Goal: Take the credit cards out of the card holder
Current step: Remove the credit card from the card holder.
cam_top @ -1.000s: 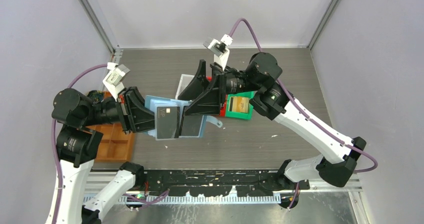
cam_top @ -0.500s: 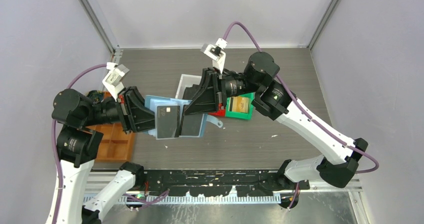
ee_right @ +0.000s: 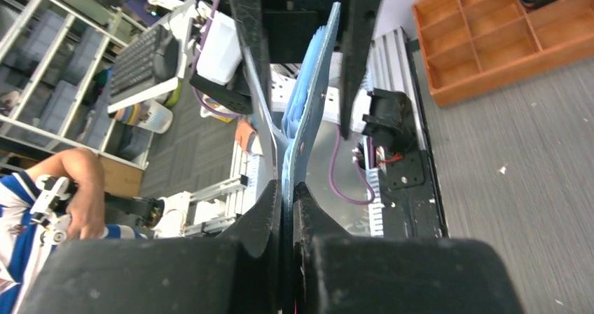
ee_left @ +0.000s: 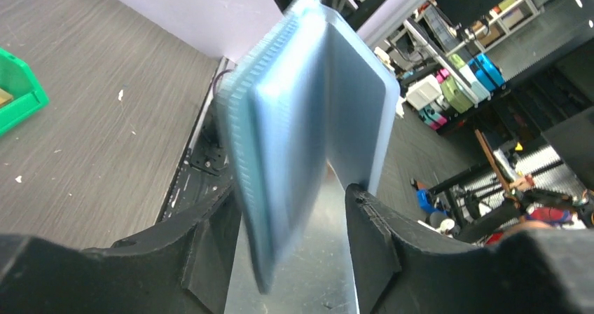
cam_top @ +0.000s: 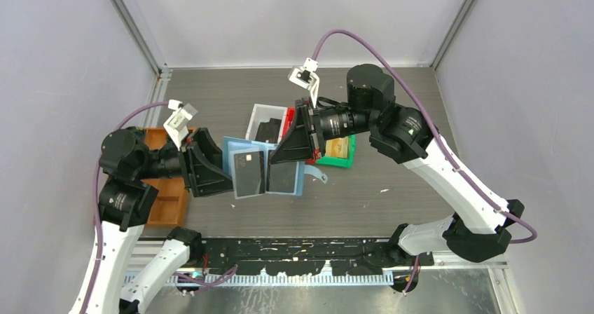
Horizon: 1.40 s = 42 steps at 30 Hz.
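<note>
The card holder (cam_top: 238,150) hangs open above the table, pale blue inside. A dark credit card (cam_top: 250,174) shows in its left half and another dark one (cam_top: 284,176) in its right half. My right gripper (cam_top: 284,153) is shut on the holder's right edge; in the right wrist view its fingers (ee_right: 288,188) pinch the thin blue edge of the holder (ee_right: 312,90). My left gripper (cam_top: 223,172) stands open around the left flap. In the left wrist view the blurred holder (ee_left: 294,118) sits between the spread jaws of the left gripper (ee_left: 291,212), close to the left finger.
Behind the holder stand a white bin (cam_top: 260,112) with a black card (cam_top: 268,130), a red bin (cam_top: 289,115) and a green bin (cam_top: 336,161) holding a gold card (cam_top: 337,146). An orange-brown compartment tray (cam_top: 164,198) lies at the left, under the left arm.
My left gripper has opened and let go of the holder. My right gripper has closed on the holder's right edge. Both arms and the holder have come down a little.
</note>
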{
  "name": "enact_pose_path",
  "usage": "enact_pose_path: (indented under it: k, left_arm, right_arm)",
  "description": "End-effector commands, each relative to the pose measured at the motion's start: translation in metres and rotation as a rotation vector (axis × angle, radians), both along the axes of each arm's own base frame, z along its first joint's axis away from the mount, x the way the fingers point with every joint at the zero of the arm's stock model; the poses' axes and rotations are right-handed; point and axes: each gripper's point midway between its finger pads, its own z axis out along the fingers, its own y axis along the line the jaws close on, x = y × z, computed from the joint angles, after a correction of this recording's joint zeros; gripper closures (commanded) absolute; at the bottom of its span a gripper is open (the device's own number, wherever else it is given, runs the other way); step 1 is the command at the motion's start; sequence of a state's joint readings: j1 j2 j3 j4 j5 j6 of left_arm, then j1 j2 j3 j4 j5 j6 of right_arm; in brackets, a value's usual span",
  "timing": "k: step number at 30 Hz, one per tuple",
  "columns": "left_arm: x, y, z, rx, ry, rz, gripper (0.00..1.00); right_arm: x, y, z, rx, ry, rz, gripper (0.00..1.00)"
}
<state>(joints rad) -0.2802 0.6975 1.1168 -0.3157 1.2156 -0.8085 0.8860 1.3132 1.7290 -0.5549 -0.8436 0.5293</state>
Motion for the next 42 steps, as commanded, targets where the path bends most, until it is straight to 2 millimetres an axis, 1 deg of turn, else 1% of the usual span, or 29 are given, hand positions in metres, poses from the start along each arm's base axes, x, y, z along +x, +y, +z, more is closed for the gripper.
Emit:
enact_pose_path:
  k: [1,3,7,12,14,15,16,18,20,23,27,29,30,31,32,33,35,37,38,39,42]
  left_arm:
    - [-0.026,0.005,0.012,-0.031,-0.157,-0.099,0.45]
    - [-0.029,0.005,0.013,-0.031,-0.168,-0.118,0.47]
    - [-0.029,0.005,0.017,-0.033,-0.175,-0.128,0.50]
    - [-0.019,0.001,0.020,-0.053,-0.171,-0.098,0.52]
    - [-0.011,0.000,0.020,-0.059,-0.162,-0.067,0.54]
    - [-0.005,-0.001,0.019,-0.062,-0.158,-0.040,0.57]
    - [0.005,-0.002,0.017,-0.062,-0.164,0.013,0.62]
    - [0.021,-0.002,0.009,-0.041,-0.140,0.095,0.68]
    - [0.029,-0.003,0.004,-0.022,-0.130,0.126,0.72]
    - [0.031,-0.003,-0.001,-0.013,-0.121,0.134,0.72]
    - [0.027,-0.003,-0.008,0.002,-0.109,0.105,0.72]
    - [0.024,-0.003,-0.011,0.005,-0.109,0.090,0.77]
    - [0.024,-0.003,-0.012,0.008,-0.110,0.087,0.81]
    - [0.025,-0.003,-0.013,0.013,-0.114,0.095,0.86]
    - [0.026,-0.002,-0.014,0.021,-0.104,0.099,0.88]
    - [0.028,-0.002,-0.016,0.031,-0.098,0.104,0.93]
    - [0.030,-0.002,-0.019,0.042,-0.080,0.110,0.98]
    - [0.035,-0.002,-0.022,0.050,-0.070,0.131,1.00]
    - [0.037,-0.002,-0.023,0.053,-0.067,0.144,1.00]
    - [0.039,-0.002,-0.024,0.054,-0.065,0.154,1.00]
    - [0.047,-0.001,-0.028,0.063,-0.046,0.196,1.00]
  right_arm:
    - [-0.002,-0.016,0.001,-0.041,-0.059,-0.042,0.99]
    - [-0.003,-0.018,0.001,-0.043,-0.065,-0.043,0.99]
    - [-0.003,-0.015,0.002,-0.033,-0.069,-0.033,0.99]
    - [0.001,-0.007,0.004,-0.015,-0.060,-0.022,0.99]
    - [0.004,-0.004,0.006,-0.009,-0.055,-0.026,0.99]
    - [0.006,-0.002,0.009,0.004,-0.057,-0.034,0.99]
    - [0.008,0.000,0.008,0.011,-0.053,-0.043,0.99]
    - [0.014,0.003,0.007,0.023,-0.050,-0.071,0.99]
    - [0.018,0.006,0.006,0.032,-0.044,-0.086,0.99]
    - [0.021,0.010,0.004,0.055,-0.032,-0.097,0.99]
    - [0.025,0.014,-0.002,0.053,-0.023,-0.106,0.99]
    - [0.026,0.016,-0.006,0.051,-0.018,-0.108,0.98]
    - [0.028,0.016,-0.008,0.051,-0.016,-0.114,0.86]
    - [0.029,0.016,-0.010,0.050,-0.016,-0.121,0.69]
    - [0.031,0.016,-0.012,0.047,-0.015,-0.133,0.58]
    - [0.032,0.016,-0.014,0.046,-0.013,-0.142,0.53]
    - [0.040,0.013,-0.016,0.048,-0.013,-0.183,0.38]
    - [0.055,0.004,-0.014,0.060,-0.008,-0.259,0.35]
    - [0.065,-0.006,-0.009,0.075,-0.003,-0.307,0.35]
    - [0.069,-0.013,-0.005,0.089,0.007,-0.337,0.35]
    - [0.089,-0.039,0.004,0.117,0.002,-0.483,0.41]
